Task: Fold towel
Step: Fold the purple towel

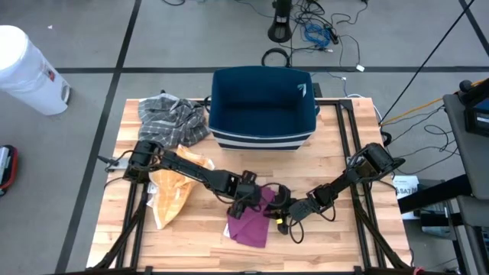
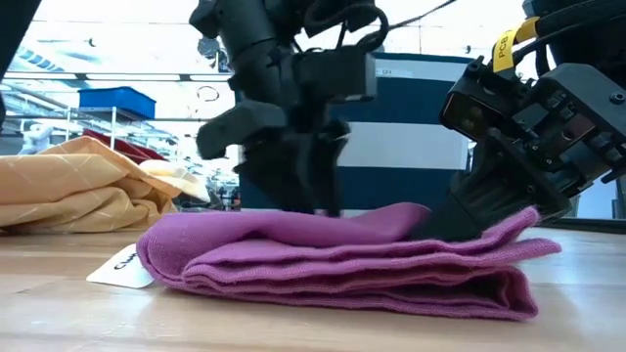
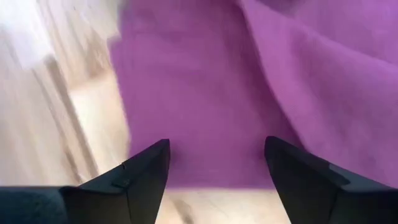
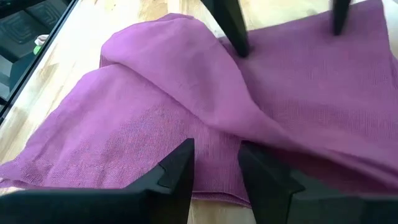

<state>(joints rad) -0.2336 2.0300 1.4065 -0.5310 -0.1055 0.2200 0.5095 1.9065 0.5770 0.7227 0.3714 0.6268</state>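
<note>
- I see the purple towel [image 1: 250,220] lying near the front middle of the worktop [image 1: 336,145], folded over on itself in several layers; the low view shows the stacked folds, with a white tag [image 2: 119,264] sticking out at one end.
- My left hand [image 1: 246,200] is down on the towel's upper part, fingers spread wide. In its wrist view both dark fingers [image 3: 140,177] stand apart over the purple cloth with nothing between them, so it is open and holds nothing.
- My right hand [image 1: 281,216] sits at the towel's right edge, low to the worktop. Its fingers [image 4: 177,174] are about a third parted, with a fold of the towel running to the gap between them. I cannot tell whether they pinch the cloth or only rest beside it.
- In the right wrist view the left hand's two fingertips [image 4: 233,28] stand on the far side of the towel, one by a raised crease.
- The two hands are near each other, with the towel between and under them.
- Behind the towel, at the back middle of the worktop, stands a dark blue bin [image 1: 263,107] with a striped base.
- A grey plaid cloth [image 1: 172,121] lies bunched at the back left corner, just beside the bin.
- An orange cloth [image 1: 172,191] lies on the left side under the left arm, apart from the towel.
- A white bucket [image 1: 27,69] stands on the floor, well away from the worktop's left.
</note>
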